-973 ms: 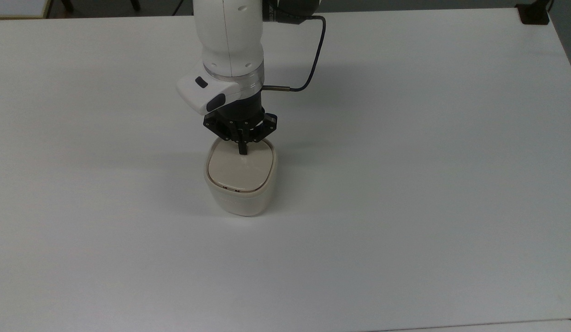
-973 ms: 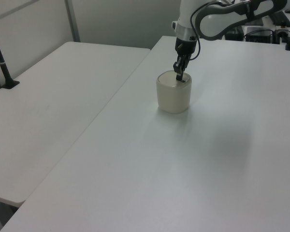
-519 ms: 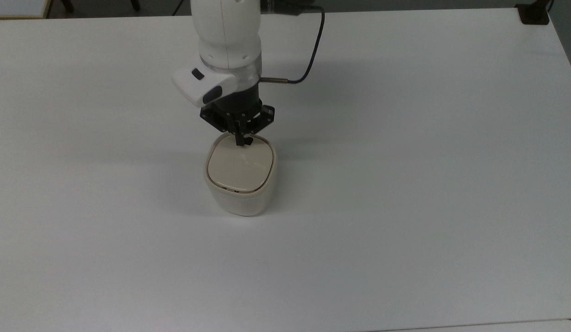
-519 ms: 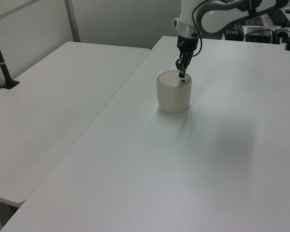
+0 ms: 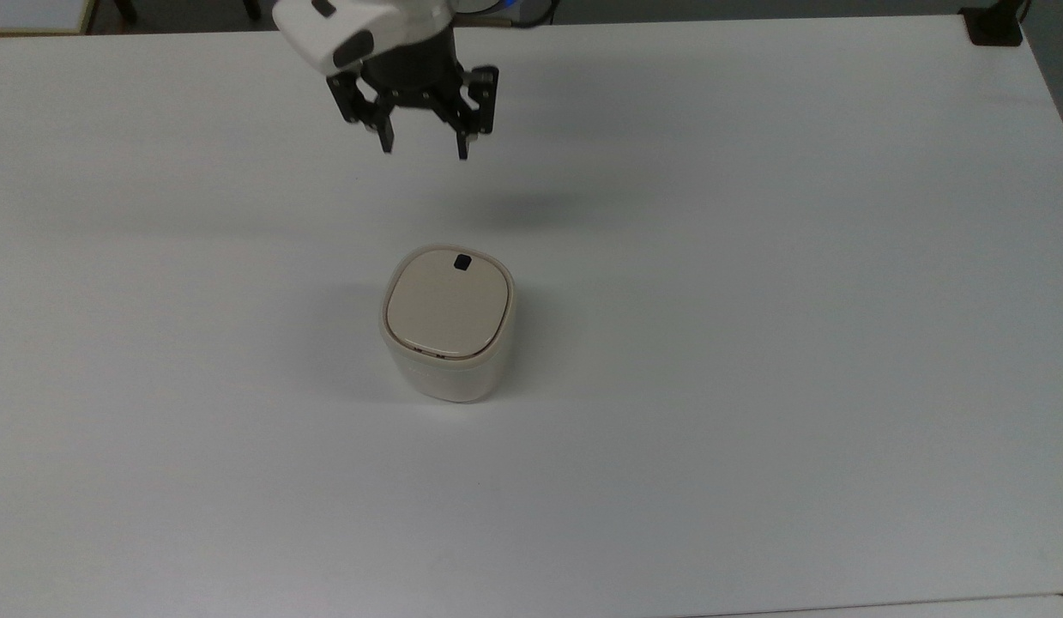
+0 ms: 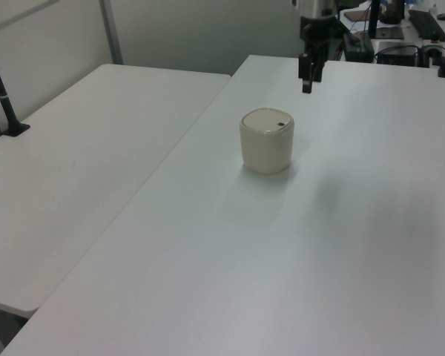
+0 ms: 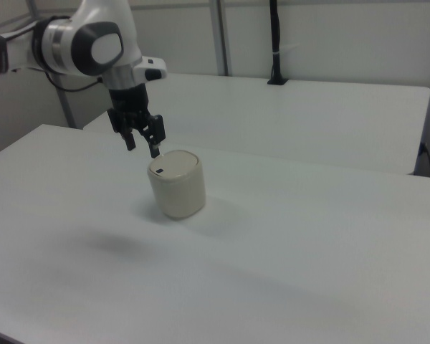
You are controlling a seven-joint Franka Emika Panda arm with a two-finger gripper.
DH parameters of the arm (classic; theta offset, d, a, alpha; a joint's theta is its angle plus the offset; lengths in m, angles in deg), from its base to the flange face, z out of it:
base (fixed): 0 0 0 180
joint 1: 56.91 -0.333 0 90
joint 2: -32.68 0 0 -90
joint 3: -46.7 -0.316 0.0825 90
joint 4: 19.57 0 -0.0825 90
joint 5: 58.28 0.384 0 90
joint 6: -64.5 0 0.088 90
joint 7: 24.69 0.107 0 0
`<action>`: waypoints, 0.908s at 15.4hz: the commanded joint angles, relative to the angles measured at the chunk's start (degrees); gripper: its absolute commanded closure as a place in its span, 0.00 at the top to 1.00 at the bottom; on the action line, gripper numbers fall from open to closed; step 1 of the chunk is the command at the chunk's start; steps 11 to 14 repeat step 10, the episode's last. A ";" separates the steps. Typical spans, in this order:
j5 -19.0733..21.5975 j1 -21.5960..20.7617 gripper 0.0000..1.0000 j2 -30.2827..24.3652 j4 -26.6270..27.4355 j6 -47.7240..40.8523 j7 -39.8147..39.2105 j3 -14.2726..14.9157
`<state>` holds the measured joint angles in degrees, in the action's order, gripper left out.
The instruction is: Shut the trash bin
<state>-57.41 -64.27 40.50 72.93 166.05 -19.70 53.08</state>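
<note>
One light, stiff plastic trash bin (image 5: 448, 322), lid flat; gripper (image 5: 422, 144) hovers spread, empty; press near black mark (image 5: 462, 263).

Showing a cream-beige bin (image 5: 448, 324) with a darker beige lid (image 5: 447, 305) bearing 1 small black square (image 5: 462, 263). Sitting on a plain white table (image 5: 754, 343). Hanging above, a black gripper (image 5: 424, 148) on a white arm (image 7: 93, 43).

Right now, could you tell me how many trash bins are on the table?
1. The trash bin stands near the table's middle, lid down, apart from the raised gripper.
</note>
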 commanded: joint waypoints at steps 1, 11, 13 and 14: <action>-0.61 0.85 1.00 -4.91 3.74 -0.92 -0.24 0.13; -0.61 2.70 1.00 -7.47 4.09 -1.01 -0.33 0.31; -0.61 2.70 1.00 -7.47 4.09 -1.01 -0.33 0.31; -0.61 2.70 1.00 -7.47 4.09 -1.01 -0.33 0.31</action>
